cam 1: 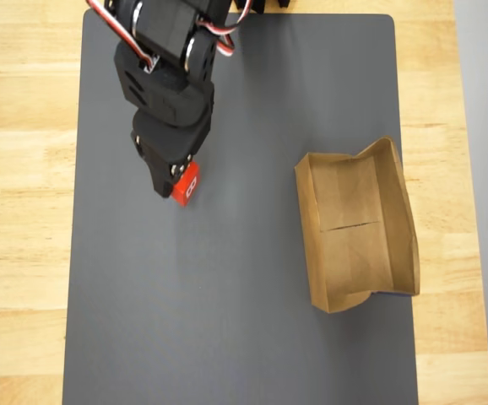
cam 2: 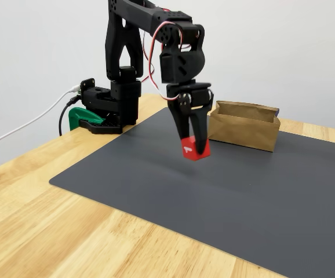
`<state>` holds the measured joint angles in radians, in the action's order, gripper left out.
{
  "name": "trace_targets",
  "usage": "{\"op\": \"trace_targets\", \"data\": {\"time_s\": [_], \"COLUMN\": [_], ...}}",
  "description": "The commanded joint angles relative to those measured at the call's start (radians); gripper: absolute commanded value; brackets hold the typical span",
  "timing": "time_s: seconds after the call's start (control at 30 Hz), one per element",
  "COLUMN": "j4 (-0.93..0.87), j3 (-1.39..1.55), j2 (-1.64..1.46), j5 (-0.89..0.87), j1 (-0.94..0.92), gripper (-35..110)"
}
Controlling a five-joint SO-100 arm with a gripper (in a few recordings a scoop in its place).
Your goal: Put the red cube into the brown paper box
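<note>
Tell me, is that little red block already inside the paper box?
No, the red cube hangs pinched between the fingers above the mat, apart from the brown paper box.

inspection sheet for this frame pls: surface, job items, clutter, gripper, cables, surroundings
Surface: dark grey mat on a light wooden table.
Job's things: small red cube held above the mat; brown folded-paper box open, nothing in it, on the mat's right side in the overhead view.
Clutter: nothing seen.
Gripper: black two-finger gripper shut on the cube, fingers pointing down.
Cables: red-white-black servo wires along the arm; white and black leads at the base.
Surroundings: green clamp at the table edge; plain white wall.
</note>
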<state>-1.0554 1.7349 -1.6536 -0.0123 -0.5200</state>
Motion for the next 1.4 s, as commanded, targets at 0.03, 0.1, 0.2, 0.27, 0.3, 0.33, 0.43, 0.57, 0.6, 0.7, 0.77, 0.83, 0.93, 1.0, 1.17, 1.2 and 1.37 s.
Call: {"op": "trace_targets", "data": {"time_s": [0.03,0.1,0.2,0.27,0.3,0.33,0.43,0.57,0.6,0.7,0.77,0.83,0.93,1.0,1.17,1.2,1.37], "j4": [0.114,0.183,0.278,0.327,0.336,0.344,0.351,0.304,0.296,0.295,0.301,0.316,0.341,0.368,0.403,0.420,0.448], "j3": [0.109,0.176,0.268,0.321,0.341,0.357,0.396,0.396,0.390,0.373,0.351,0.336,0.321,0.313,0.245,0.238,0.178], "j2": [-0.195,-0.272,-0.377,-0.439,-0.462,-0.486,-0.546,-0.594,-0.597,-0.581,-0.551,-0.515,-0.460,-0.413,-0.272,-0.245,-0.144], "j5": [0.114,0.149,0.186,0.202,0.212,0.216,0.221,0.213,0.210,0.187,0.169,0.160,0.147,0.147,0.120,0.112,0.123], "j1": [0.051,0.080,0.129,0.164,0.183,0.202,0.267,0.373,0.397,0.468,0.506,0.545,0.604,0.644,0.709,0.716,0.767], "gripper": [0,0,0,0,0,0,0,0,0,0,0,0,0,0,0,0,0]}}
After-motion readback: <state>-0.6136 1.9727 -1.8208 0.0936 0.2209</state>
